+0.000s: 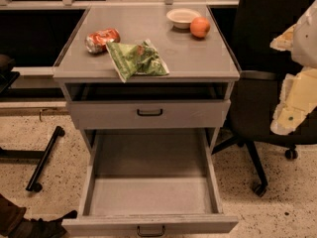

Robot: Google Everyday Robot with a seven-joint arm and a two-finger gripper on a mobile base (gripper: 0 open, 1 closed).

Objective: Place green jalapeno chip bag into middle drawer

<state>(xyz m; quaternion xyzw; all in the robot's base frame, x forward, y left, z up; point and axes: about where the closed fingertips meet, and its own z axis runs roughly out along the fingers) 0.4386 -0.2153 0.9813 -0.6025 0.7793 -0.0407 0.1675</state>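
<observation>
**A:** Where's the bag?

**B:** The bag [137,58] lies flat on the cabinet top [198,58], upper centre-left of the frame, just beside the can [101,39]. The drawer [148,197] stands pulled out below, lower centre.

**A:** And the gripper?

**B:** The gripper [292,103] is at the right edge, well apart from the bag. It is open.

**A:** How will the bag handle?

**B:** Likely light, crinkly and slick, with brittle chips inside. I'd pinch a flat end seam gently, not the puffed middle.

No legible text on chip bag [136,58] or can [102,39]; gripper [292,100] at right edge.
</observation>
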